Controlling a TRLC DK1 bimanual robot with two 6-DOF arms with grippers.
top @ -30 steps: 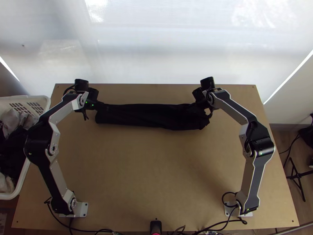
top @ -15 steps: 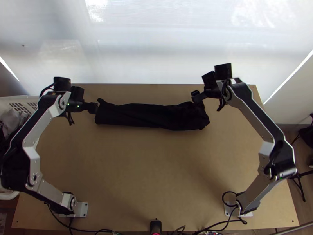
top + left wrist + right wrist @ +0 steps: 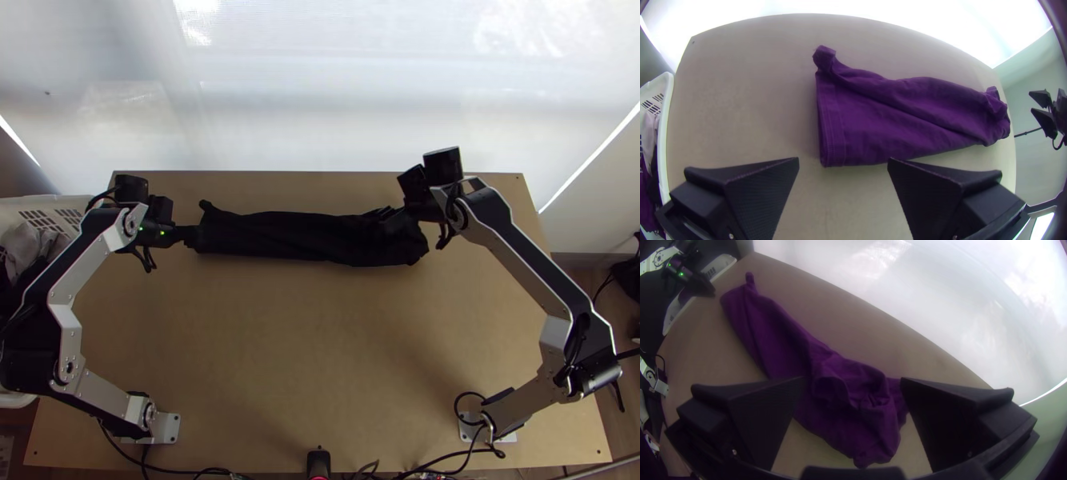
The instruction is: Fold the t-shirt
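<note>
Shirt (image 3: 308,238) lies lengthwise from our left gripper (image 3: 843,158), beside one end, to our right gripper (image 3: 853,378), above the other; both gape wide, empty.

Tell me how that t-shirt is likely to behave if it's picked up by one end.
The t-shirt will probably hang floppy, given the soft creases along its narrow strip. The strip may well unroll or open out, as its bunched end looks loosely gathered. It seems unlikely to break, being plain cloth.
</note>
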